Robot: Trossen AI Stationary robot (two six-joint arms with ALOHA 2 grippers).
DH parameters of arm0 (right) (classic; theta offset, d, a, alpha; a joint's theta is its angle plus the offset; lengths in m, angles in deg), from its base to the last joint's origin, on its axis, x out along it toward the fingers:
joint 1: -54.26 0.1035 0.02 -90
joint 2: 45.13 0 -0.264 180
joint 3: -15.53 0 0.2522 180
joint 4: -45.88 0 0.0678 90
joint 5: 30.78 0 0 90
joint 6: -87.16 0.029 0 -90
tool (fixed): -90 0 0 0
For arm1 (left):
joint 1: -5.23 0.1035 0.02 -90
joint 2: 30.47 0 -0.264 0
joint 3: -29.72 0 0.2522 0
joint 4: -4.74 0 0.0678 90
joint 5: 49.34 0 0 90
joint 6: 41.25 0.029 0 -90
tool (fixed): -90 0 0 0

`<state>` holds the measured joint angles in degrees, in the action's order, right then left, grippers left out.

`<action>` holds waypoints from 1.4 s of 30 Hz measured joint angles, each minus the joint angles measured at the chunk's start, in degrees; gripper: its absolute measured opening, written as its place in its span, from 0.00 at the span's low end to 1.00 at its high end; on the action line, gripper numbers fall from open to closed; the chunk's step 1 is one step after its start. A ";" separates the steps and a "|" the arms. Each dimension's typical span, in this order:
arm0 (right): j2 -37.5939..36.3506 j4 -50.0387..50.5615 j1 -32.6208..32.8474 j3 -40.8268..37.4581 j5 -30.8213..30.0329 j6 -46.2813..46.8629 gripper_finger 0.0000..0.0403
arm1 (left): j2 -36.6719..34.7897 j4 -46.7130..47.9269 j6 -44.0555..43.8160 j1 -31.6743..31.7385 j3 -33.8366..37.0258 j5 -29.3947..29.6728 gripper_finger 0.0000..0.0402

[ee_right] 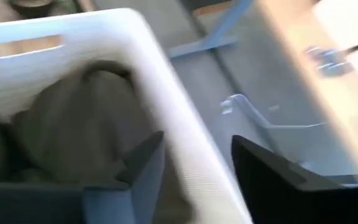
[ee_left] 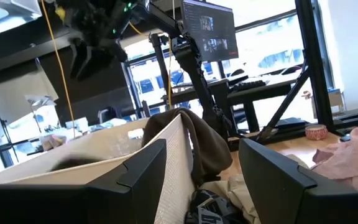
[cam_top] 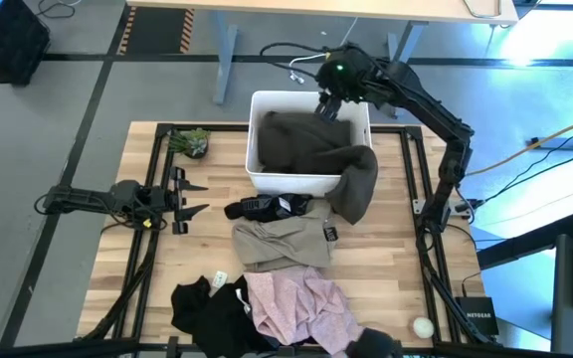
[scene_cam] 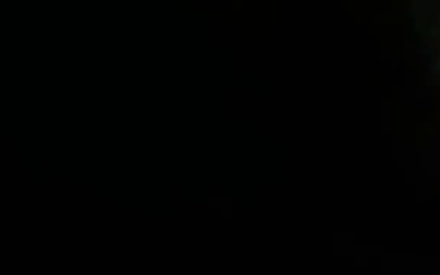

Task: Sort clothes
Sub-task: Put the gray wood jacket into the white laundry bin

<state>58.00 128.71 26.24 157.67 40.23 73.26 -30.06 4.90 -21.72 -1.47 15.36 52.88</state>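
Faintly, "NETGEAR" reads on a black box; both end effectors, left and right, gape empty.

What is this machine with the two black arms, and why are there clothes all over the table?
It is a robot with two arms, each ending in a gripper, sorting clothes. One picture looks down from above; two come from cameras on the wrists; one is just black. The right gripper is open and empty above the white bin, where an olive green garment lies, partly draped over the edge. The left gripper waits open beside the table's left edge. A beige garment, a pink one and a black one lie on the table.
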 joint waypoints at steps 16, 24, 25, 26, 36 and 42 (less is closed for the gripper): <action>-10.92 13.32 15.08 5.99 -1.27 2.17 0.68 | 0.00 2.10 -2.12 0.00 0.02 0.00 0.49; -13.89 20.26 25.75 1.76 6.12 12.21 0.68 | 0.02 2.25 -1.75 0.00 0.02 0.00 0.49; -14.36 20.02 27.51 0.61 5.98 12.36 0.68 | 0.02 2.25 -1.75 0.00 0.02 0.00 0.49; -14.79 20.50 29.19 -0.76 5.56 12.38 0.68 | 0.02 2.27 -1.73 0.00 0.02 -0.02 0.49; -16.19 20.82 42.28 -20.28 -6.70 19.99 0.68 | 0.00 2.27 -1.98 0.00 0.02 0.00 0.49; -16.19 20.91 49.50 -34.47 -13.29 24.35 0.68 | 0.02 2.35 -1.79 0.02 0.02 0.00 0.49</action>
<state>41.81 149.62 75.74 123.20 26.94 97.61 -30.04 7.25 -23.51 -1.45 15.38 52.88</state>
